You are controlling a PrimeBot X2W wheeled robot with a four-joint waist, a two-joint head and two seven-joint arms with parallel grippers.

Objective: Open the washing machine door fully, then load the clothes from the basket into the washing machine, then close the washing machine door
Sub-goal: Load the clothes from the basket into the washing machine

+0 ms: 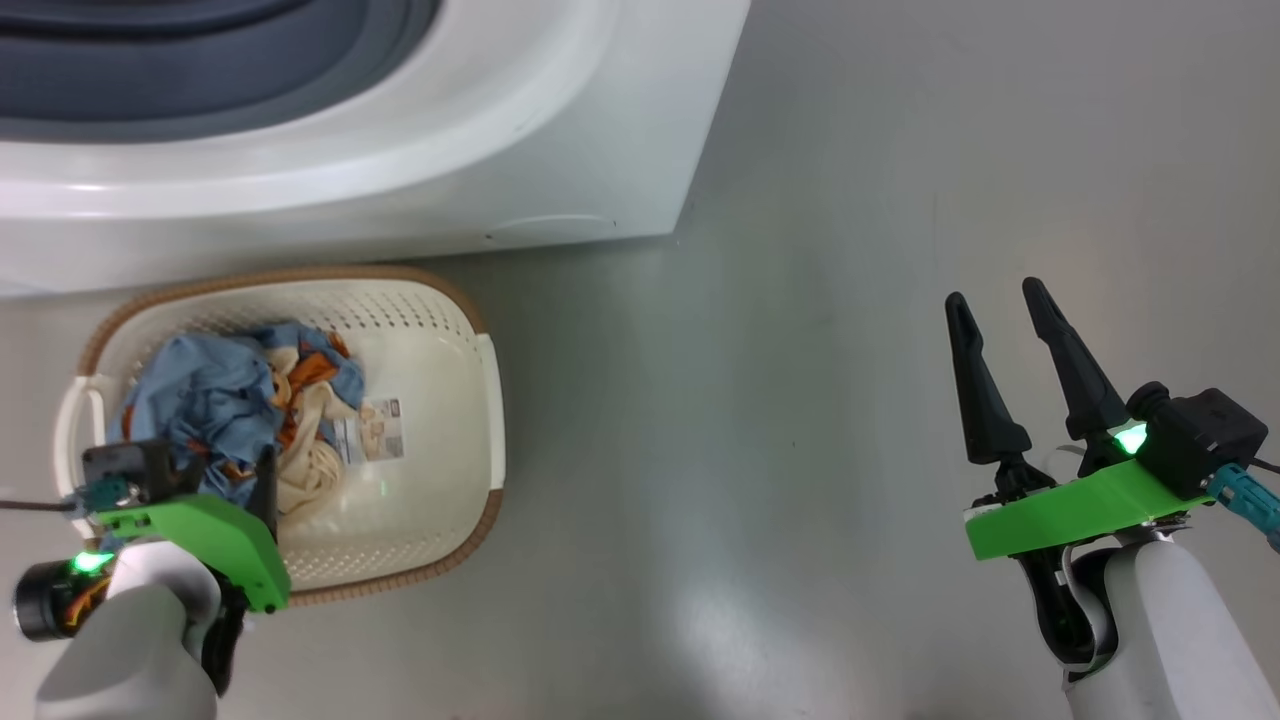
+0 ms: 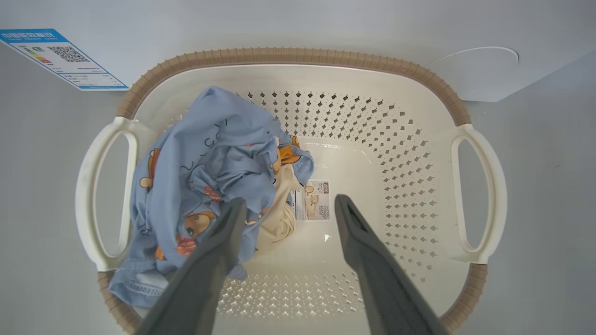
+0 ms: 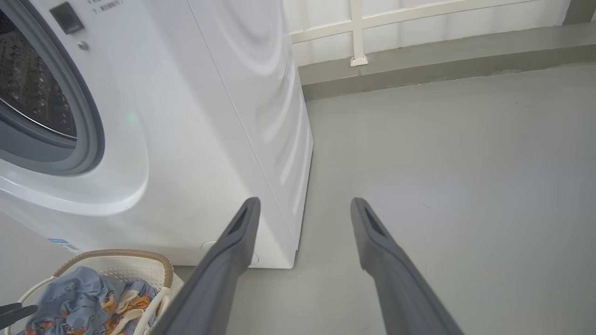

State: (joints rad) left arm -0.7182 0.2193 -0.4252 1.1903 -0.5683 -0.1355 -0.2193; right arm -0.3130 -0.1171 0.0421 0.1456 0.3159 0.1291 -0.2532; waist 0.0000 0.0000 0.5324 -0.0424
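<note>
Clothes [image 2: 209,158] wait in the basket [image 2: 298,56], washing machine [image 3: 209,93] open. Left gripper [image 2: 288,201] hangs over them, spread wide; right gripper [image 3: 303,202] too.

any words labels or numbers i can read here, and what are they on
No text reads clearly enough to quote.
Blue sticker on the washing machine: QR code and printed lines, too small to read.
Paper label on the basket bottom: print too small to read.
Grey print high on the washing machine front: blurred, unreadable.
</note>
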